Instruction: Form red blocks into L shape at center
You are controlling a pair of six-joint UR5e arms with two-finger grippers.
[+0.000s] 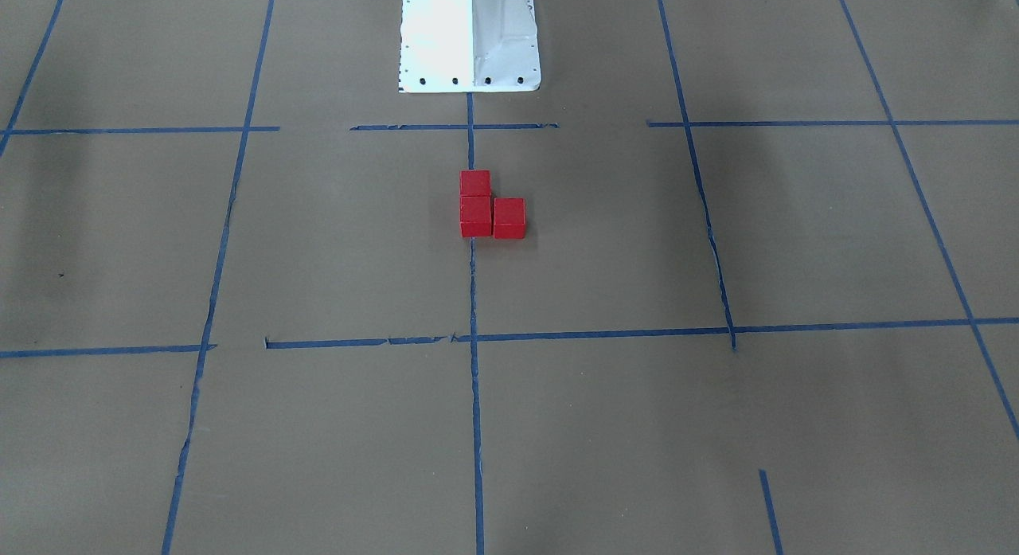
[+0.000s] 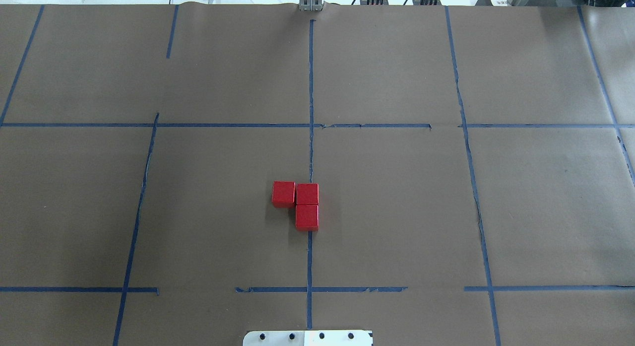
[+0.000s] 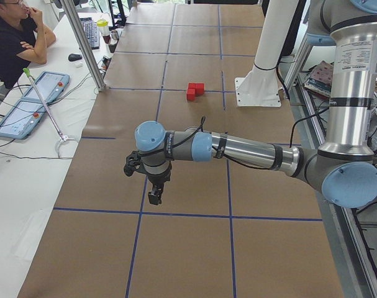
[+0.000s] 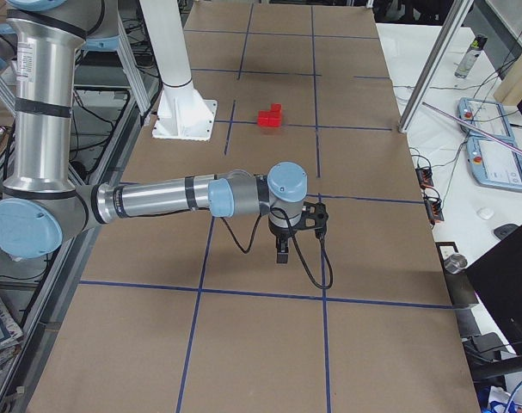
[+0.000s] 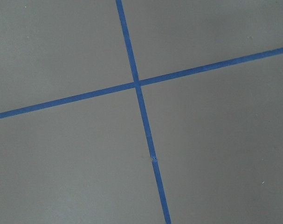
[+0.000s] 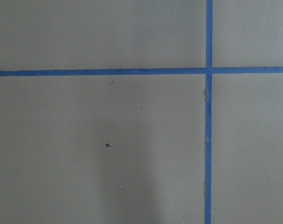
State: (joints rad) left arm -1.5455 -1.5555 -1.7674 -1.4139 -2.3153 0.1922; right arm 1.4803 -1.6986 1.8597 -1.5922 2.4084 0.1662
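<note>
Left hand, right hand hang clear, open or closed unclear; red blocks sit L-shaped, stray sweep could scatter them.

red blocks: touching, clustered | right end effector: pointing down, well apart from them

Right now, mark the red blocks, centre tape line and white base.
red blocks (image 2: 307,194): overhead view, corner block's top.
centre tape line (image 2: 311,78): overhead view, far stretch.
white base (image 1: 470,37): front-facing view, its middle.
</note>
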